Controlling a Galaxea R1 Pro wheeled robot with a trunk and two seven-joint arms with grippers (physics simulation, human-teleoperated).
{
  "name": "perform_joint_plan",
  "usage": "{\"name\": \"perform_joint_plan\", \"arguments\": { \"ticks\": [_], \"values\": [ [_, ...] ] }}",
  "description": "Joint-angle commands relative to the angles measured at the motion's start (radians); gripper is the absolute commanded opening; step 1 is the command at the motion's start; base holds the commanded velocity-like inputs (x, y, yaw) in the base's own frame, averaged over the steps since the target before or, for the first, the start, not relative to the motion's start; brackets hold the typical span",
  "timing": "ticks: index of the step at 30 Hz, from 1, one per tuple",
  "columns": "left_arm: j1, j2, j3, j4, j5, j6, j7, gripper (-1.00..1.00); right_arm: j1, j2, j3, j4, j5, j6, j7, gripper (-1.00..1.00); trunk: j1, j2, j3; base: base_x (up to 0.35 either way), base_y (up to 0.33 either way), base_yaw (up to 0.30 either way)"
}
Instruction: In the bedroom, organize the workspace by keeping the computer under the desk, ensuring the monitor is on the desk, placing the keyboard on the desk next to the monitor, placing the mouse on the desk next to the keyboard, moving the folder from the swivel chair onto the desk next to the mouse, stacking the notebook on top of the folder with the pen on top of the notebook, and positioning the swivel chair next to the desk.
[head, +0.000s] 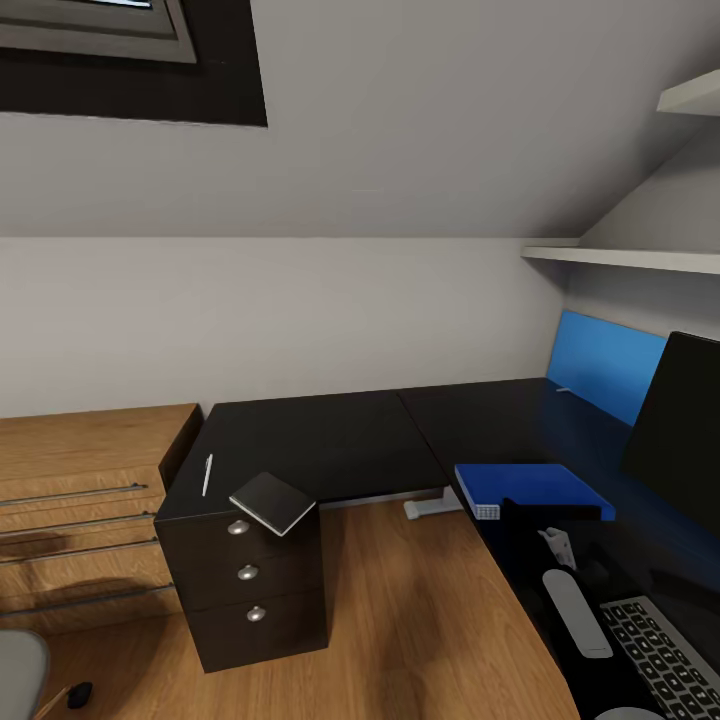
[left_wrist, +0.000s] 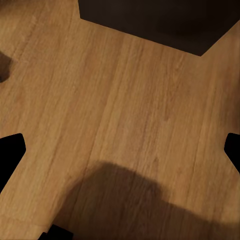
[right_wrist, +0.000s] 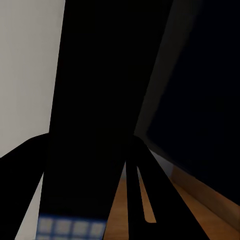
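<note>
The black-topped desk (head: 330, 440) wraps round the corner. Just above its right wing the blue folder (head: 530, 485) is held flat in front of the monitor (head: 680, 430), and the keyboard (head: 665, 655) is nearer me. My right gripper (head: 525, 515) is at the folder's near end; the right wrist view shows its dark fingers close on either side of the folder (right_wrist: 72, 227). The white pen (head: 207, 473) and the grey notebook (head: 273, 501) rest on the desk's left end, the notebook overhanging the drawer unit (head: 250, 590). My left gripper (left_wrist: 120, 150) hangs open over the wooden floor.
A low light-wood cabinet (head: 80, 500) stands left of the drawer unit. A grey part of the swivel chair (head: 15, 670) and a caster (head: 80, 692) show at the bottom left. Open wooden floor (head: 400, 620) lies between the desk wings. Shelves (head: 620, 258) hang at the upper right.
</note>
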Motion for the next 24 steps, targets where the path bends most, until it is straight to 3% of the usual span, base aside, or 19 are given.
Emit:
{"name": "perform_joint_plan", "arguments": {
  "ticks": [1,10,11,24],
  "values": [
    [0.0,0.0,-0.003,0.0,0.01,-0.003,0.002,1.0,0.0,0.0,-0.001,-0.002,-0.006,0.005,-0.006,-1.0,0.0,-0.001,-0.001,0.0,0.0,0.0],
    [0.0,0.0,-0.003,0.0,0.01,-0.003,0.002,1.0,0.0,0.0,-0.001,-0.002,-0.006,0.005,-0.016,-1.0,0.0,-0.001,-0.001,0.0,0.0,0.0],
    [0.0,0.0,-0.003,0.001,0.01,-0.003,0.002,1.0,0.0,0.0,-0.001,-0.002,-0.006,0.005,-0.016,1.0,0.0,-0.001,-0.001,0.0,0.0,0.0],
    [0.0,0.0,-0.003,0.0,0.01,-0.003,0.001,1.0,0.0,0.0,0.0,-0.002,-0.006,0.005,-0.028,1.0,0.0,-0.001,-0.001,0.0,0.0,0.0]
  ]
}}
